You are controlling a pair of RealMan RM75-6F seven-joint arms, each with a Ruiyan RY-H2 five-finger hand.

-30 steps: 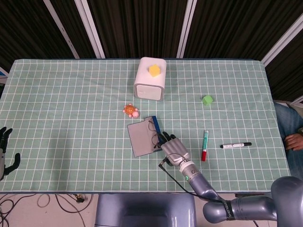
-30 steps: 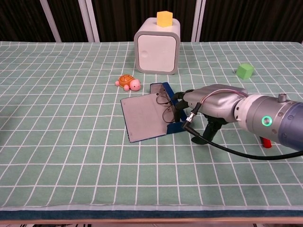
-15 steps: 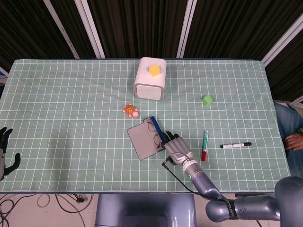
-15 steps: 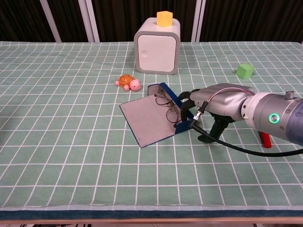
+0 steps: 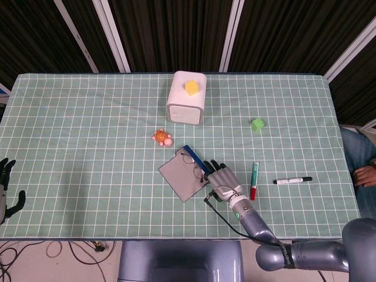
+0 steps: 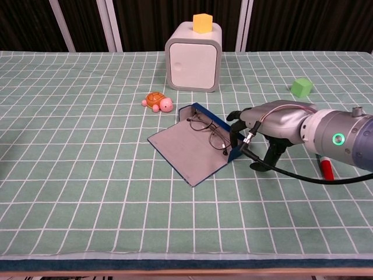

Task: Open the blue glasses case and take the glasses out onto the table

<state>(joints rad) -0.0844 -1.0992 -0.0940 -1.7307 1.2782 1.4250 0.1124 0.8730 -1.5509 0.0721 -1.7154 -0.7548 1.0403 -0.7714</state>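
Observation:
The blue glasses case [image 5: 183, 177] [image 6: 187, 147] lies open near the table's middle, its grey-lined lid flat toward the front left. The glasses [image 5: 192, 164] [image 6: 210, 132] lie on the grey lining, against the narrow blue edge along the case's right side. My right hand [image 5: 222, 181] [image 6: 265, 121] is at the near-right end of that edge, its dark fingertips [image 6: 235, 137] pressed against the rim, not gripping it. My left hand [image 5: 6, 189] hangs off the table's far left edge with fingers apart, holding nothing; the chest view does not show it.
A white box [image 5: 187, 101] [image 6: 193, 61] with a yellow block on top stands behind the case. An orange turtle toy [image 5: 162, 138] [image 6: 157, 101] lies to its back left. A green cube [image 5: 257, 124], a green-red marker [image 5: 254, 180] and a black marker [image 5: 292, 180] lie to the right.
My right hand has shifted rightward, and the case has swung with it, its lid now pointing more toward the front left. The glasses have stayed on the lining.

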